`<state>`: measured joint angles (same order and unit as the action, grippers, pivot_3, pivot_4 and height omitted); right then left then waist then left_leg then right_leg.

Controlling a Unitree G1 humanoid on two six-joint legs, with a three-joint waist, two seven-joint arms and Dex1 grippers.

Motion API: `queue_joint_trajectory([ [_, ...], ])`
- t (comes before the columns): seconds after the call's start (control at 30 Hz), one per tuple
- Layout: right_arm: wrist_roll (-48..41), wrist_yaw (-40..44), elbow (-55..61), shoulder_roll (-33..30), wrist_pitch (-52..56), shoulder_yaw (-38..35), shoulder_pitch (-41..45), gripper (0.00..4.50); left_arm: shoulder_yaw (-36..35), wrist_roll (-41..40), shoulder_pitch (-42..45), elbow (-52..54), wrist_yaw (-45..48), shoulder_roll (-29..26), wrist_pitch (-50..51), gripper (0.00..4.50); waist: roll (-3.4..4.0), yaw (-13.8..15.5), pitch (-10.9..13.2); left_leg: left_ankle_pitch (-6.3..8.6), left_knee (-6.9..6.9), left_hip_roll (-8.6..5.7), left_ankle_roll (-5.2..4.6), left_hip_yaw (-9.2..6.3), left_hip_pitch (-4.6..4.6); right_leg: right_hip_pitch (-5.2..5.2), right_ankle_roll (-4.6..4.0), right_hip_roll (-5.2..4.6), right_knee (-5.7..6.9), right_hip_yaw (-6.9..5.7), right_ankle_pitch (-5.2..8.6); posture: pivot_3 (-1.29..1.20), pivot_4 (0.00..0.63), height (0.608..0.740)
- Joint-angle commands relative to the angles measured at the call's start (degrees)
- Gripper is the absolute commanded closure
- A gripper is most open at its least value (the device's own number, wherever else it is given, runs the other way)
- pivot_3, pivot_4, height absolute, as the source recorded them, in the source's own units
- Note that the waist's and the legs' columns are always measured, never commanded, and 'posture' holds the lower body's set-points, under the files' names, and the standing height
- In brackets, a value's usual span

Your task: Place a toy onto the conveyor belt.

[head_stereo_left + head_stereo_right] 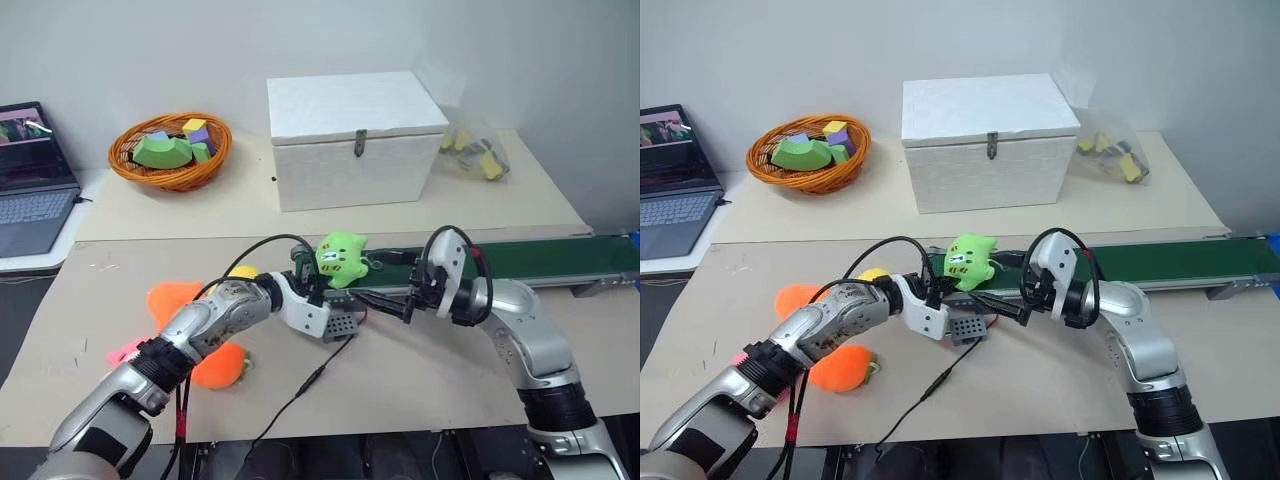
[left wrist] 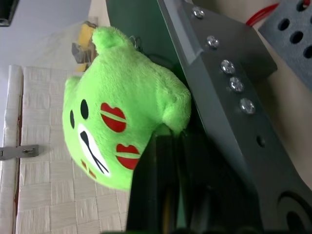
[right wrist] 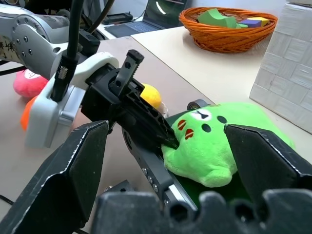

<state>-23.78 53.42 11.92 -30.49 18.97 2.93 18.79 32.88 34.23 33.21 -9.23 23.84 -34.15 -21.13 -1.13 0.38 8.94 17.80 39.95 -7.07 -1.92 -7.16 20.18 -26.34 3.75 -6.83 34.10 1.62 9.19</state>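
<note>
The lime-green plush toy [image 1: 340,258] lies on the left end of the dark green conveyor belt [image 1: 540,258], its face with dark eyes turned toward me. My left gripper [image 1: 323,282] reaches in from the left and meets the toy's lower edge at the belt's end roller. The left wrist view has the toy [image 2: 122,117] close up against the grey belt frame [image 2: 234,97]. My right gripper [image 1: 388,298] hovers open just in front of the belt, pointing left at the toy [image 3: 219,146], with nothing between its fingers.
A white box [image 1: 350,140] stands behind the belt, with a wicker basket [image 1: 125,170] of foam blocks to its left and a laptop [image 1: 30,180] at the far left. Orange plush toys [image 1: 175,300], a yellow one [image 1: 243,272] and a black cable [image 1: 310,385] lie near my left arm.
</note>
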Motion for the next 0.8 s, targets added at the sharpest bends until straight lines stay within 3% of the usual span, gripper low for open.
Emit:
queue_joint_trajectory([
  [0.03,-0.9,-0.21,1.79,-0.33,-1.18,-1.86,1.01,0.0,-1.89,-1.14,-1.44,1.46,2.33,0.44,0.45,2.71,0.02,-0.06,-0.01,0.0,0.01,0.0,0.0,0.0,0.0,0.0,0.0,0.0,0.01,0.0,0.0,0.0,0.15,0.74],
  [0.13,-0.82,-0.27,1.69,-0.23,-1.23,-1.81,1.12,0.0,-3.35,-1.72,-2.13,2.47,3.99,0.77,1.71,1.69,0.03,-0.07,-0.02,0.0,0.01,0.0,0.0,0.01,-0.01,0.01,0.0,0.0,0.01,0.01,0.0,0.0,0.15,0.74],
  [0.3,-0.61,-0.16,1.12,-0.06,-1.4,-1.51,1.4,0.0,-7.02,-4.82,-3.06,4.27,6.48,0.9,3.78,1.69,0.04,-0.22,-0.02,0.0,0.02,0.0,-0.01,0.01,0.0,0.0,0.0,0.0,0.01,0.01,0.0,0.0,0.15,0.74],
  [0.4,-0.43,-0.13,0.55,0.03,-1.46,-1.39,1.7,0.0,-11.81,-13.85,-4.99,6.47,11.08,2.0,10.1,1.69,0.04,-0.5,-0.02,0.0,0.04,0.01,-0.01,0.01,-0.01,0.0,0.0,0.0,0.04,0.02,0.0,0.0,0.15,0.74],
  [0.53,-0.16,-0.21,-0.23,0.0,-1.51,-1.43,1.94,0.0,-20.34,-32.15,-7.39,11.03,19.85,3.66,23.42,1.69,0.04,-0.91,-0.02,0.01,0.04,0.01,-0.02,0.01,0.0,-0.02,0.0,0.01,0.09,0.03,0.0,0.0,0.15,0.74],
  [0.8,0.15,-0.16,-1.11,-0.15,-1.71,-1.59,2.05,0.0,-31.26,-61.22,-8.81,20.17,33.83,1.7,46.87,1.69,0.04,-1.19,-0.02,0.02,0.1,0.02,-0.04,0.01,0.01,-0.03,0.0,0.02,0.11,0.03,0.0,0.0,0.15,0.74],
])
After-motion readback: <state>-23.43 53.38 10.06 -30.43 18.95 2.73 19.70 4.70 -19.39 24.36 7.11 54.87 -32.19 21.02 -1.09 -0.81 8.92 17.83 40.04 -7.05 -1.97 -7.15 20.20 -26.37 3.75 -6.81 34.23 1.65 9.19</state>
